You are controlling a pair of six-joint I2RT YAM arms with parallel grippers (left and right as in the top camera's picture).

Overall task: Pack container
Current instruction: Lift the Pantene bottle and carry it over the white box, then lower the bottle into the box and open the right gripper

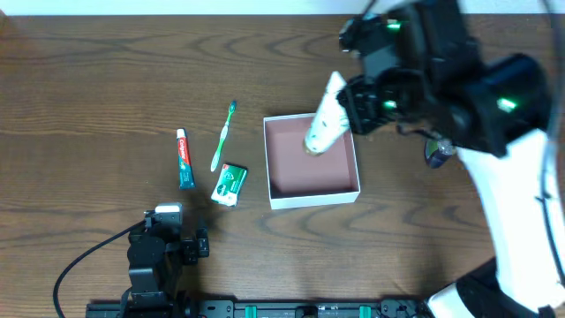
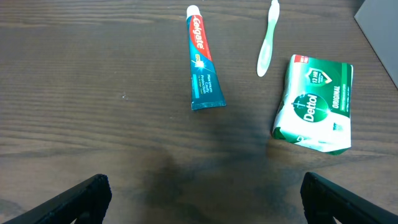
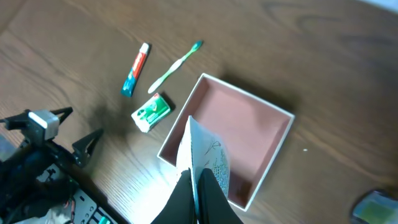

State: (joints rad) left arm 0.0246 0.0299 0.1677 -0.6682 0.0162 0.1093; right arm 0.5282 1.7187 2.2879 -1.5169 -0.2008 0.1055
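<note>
So the right hand point(image 3: 196, 194) is pinching the flat end of a white tube point(image 3: 205, 152), and the container point(image 1: 314, 196) sits right below that hand on the counter point(image 1: 106, 79). The tube's other end hangs down over its pinkish inside, can't tell if it's touching the bottom. The left hand point(image 2: 211, 205) is down low with its fingers spread wide, nothing in it. Just ahead of it lie a toothpaste tube point(image 2: 202, 62) and a green toothbrush point(image 2: 267, 43), with the Dettol soap box point(image 2: 314, 102) ahead to its right.
</note>
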